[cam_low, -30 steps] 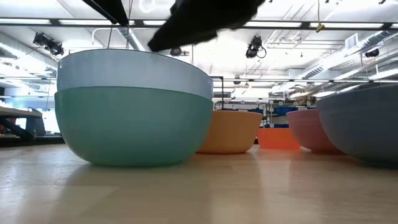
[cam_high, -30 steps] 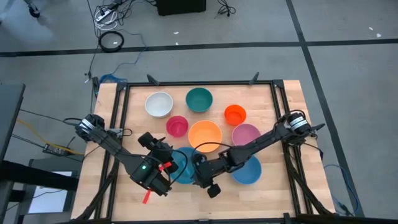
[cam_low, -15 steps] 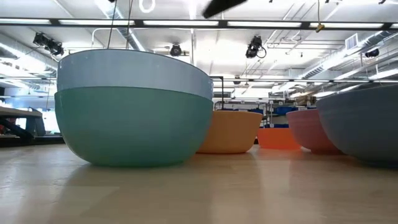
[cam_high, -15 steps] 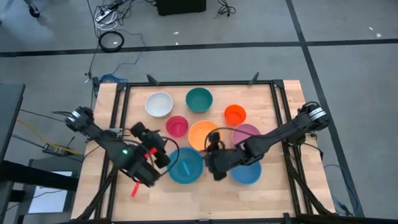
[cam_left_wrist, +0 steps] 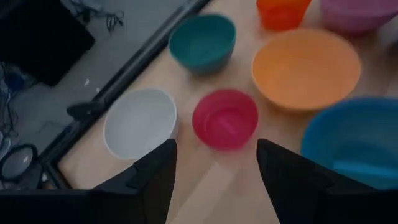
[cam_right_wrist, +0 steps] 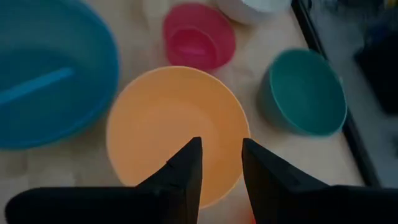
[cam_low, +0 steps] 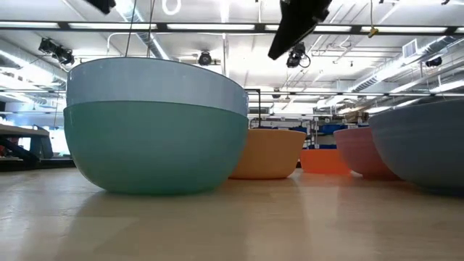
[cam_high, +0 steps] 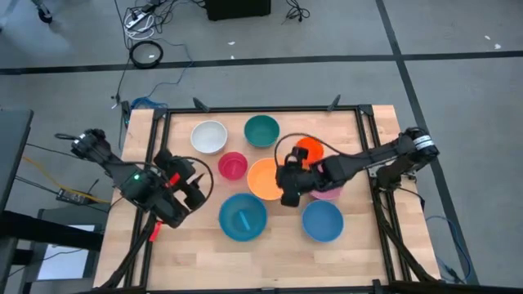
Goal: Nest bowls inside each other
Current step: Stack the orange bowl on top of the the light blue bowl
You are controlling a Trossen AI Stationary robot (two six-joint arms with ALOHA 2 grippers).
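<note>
Several bowls stand on the wooden table. At the back are a white one [cam_high: 208,136], a teal one [cam_high: 261,131] and a small orange-red one [cam_high: 309,150]. In the middle are a small red one [cam_high: 232,166], an orange-yellow one [cam_high: 268,179] and a pink one [cam_high: 327,193]. Near the front, a blue bowl [cam_high: 243,217] sits inside a teal-green bowl [cam_low: 156,152], and another blue bowl [cam_high: 322,220] stands alone. My left gripper [cam_high: 194,190] hangs open and empty at the left. My right gripper [cam_right_wrist: 221,171] hangs open and empty over the orange-yellow bowl [cam_right_wrist: 177,134].
A black frame [cam_high: 261,109] runs along the table's far edge and sides. Bare wood [cam_high: 282,249] lies between the two blue bowls and the near edge. Cables [cam_high: 147,53] lie on the floor beyond the table.
Both grippers have risen from the nested blue bowl at the near middle. My left gripper has drawn back toward the table's left edge. My right gripper has gone toward the far edge, over the orange-yellow bowl, turning as it went. The bowls have kept still.
</note>
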